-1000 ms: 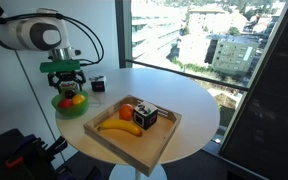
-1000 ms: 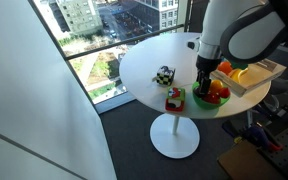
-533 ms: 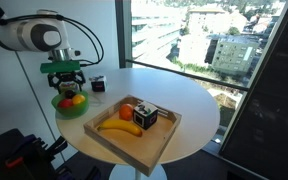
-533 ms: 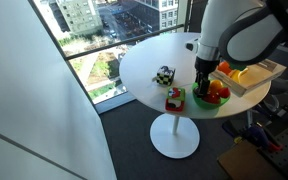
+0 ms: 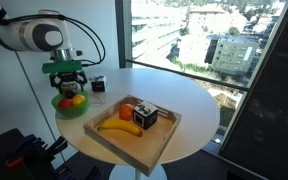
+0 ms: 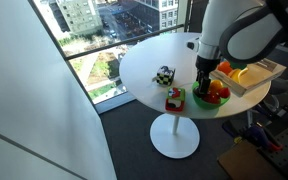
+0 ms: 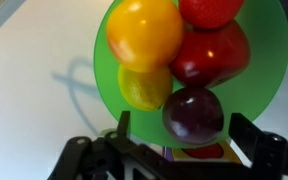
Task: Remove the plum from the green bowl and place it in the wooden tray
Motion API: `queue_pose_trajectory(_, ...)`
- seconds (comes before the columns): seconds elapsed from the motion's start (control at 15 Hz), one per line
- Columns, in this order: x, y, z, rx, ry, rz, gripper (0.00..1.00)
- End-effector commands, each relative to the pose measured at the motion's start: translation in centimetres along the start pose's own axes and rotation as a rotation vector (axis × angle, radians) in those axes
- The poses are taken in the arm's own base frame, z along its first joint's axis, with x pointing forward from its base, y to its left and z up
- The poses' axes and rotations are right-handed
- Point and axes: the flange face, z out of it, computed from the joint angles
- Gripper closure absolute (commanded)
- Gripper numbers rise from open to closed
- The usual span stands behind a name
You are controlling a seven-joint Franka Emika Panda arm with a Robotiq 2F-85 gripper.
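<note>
No lettering, number or brand could be read in any view. The dark box (image 5: pixel 146 118) in the wooden tray (image 5: pixel 144 150) bore pale markings too small to make out, and the checkered object (image 6: pixel 164 74) on the round table (image 6: pixel 144 60) was equally illegible.

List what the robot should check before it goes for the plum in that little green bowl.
1. Gripper open: ok, its fingers stand wide apart.
2. Dark purple round plum lined up: ok, in the wrist view it lies between the fingers, inside the small round green bowl.
3. Plum free of neighbours: not ok, the red fruit and the small yellow fruit press against it.
4. Height above the plum: cannot tell.
5. Room in the large square wooden tray: ok, bare wood shows beside the yellow banana.
</note>
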Motion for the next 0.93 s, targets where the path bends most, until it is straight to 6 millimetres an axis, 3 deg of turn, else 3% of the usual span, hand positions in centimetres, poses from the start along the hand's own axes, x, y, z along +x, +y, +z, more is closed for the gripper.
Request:
queue_pose_trajectory(0.0, -0.01, 0.59, 0.05, -0.016, 0.003, 0.007, 0.00)
queue_pose_trajectory(0.47, 0.03, 0.68, 0.43, -0.010, -0.003, 0.008, 0.00)
queue_pose_trajectory(0.53, 0.06, 0.69, 0.45, -0.011, -0.003, 0.008, 0.22)
queue_pose_trajectory(0.6, 0.09, 0.70, 0.44, -0.010, -0.003, 0.008, 0.25)
queue_pose_trajectory(0.87, 0.15, 0.62, 0.42, -0.011, -0.005, 0.005, 0.60)
